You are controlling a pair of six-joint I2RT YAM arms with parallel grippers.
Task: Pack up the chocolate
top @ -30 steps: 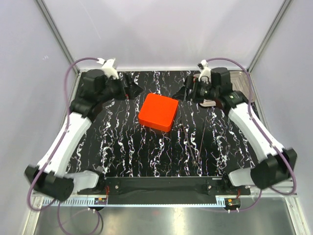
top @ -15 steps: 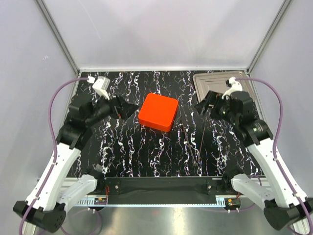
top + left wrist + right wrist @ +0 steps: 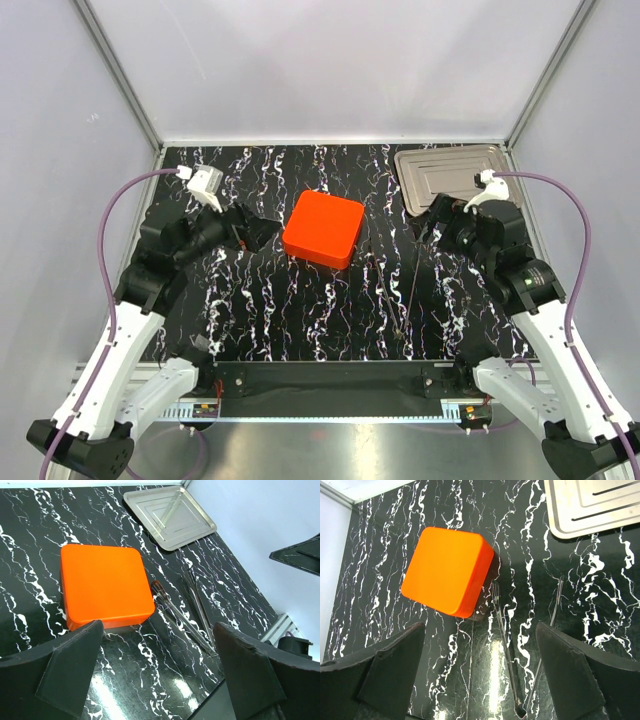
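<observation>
Bright even overhead light, pale glare on the glossy table [image 3: 445, 670], soft shadow beside the orange box [image 3: 445, 570].

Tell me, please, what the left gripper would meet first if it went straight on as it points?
Probably the right arm, ahead of the left gripper; depth is unclear, so perhaps the right wall instead.

Glossy black marbled tabletop [image 3: 300, 300], smooth matt orange box [image 3: 323, 229], brushed silver metal tray [image 3: 450, 175], shiny metal tongs [image 3: 185, 617]
</observation>
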